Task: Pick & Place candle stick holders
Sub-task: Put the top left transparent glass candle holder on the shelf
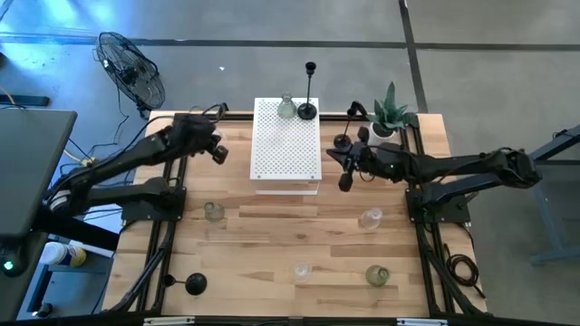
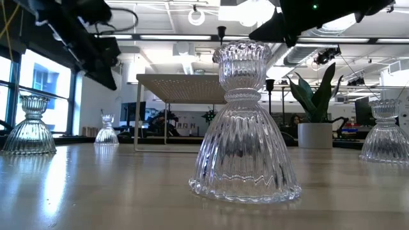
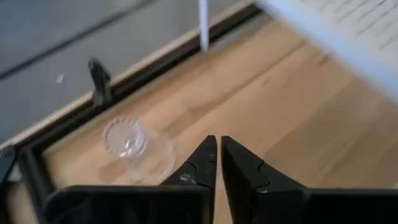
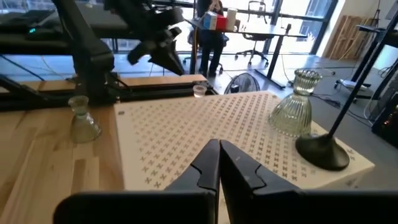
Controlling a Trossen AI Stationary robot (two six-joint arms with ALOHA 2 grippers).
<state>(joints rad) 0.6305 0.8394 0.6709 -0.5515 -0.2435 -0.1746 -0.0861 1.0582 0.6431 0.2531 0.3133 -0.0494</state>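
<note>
Open-plan office doubling as robotics lab. Wooden test table (image 1: 272, 226) in black frame on grey concrete floor (image 1: 471, 45). Beyond it: desks, office chairs (image 4: 254, 38), large windows (image 4: 298, 18), exposed ceiling ducts (image 2: 300, 54), floor fan (image 1: 131, 68), person (image 4: 210, 34) standing at desk.

Right claw (image 4: 219, 163) closed over white perforated box (image 4: 205, 134) — greenish glass holder (image 4: 293, 103), black holder (image 4: 323, 149) on top.

Ribbed clear glass holder (image 2: 246, 124); white perforated box (image 1: 286, 145); black tall-stemmed holder (image 1: 308, 109).
</note>
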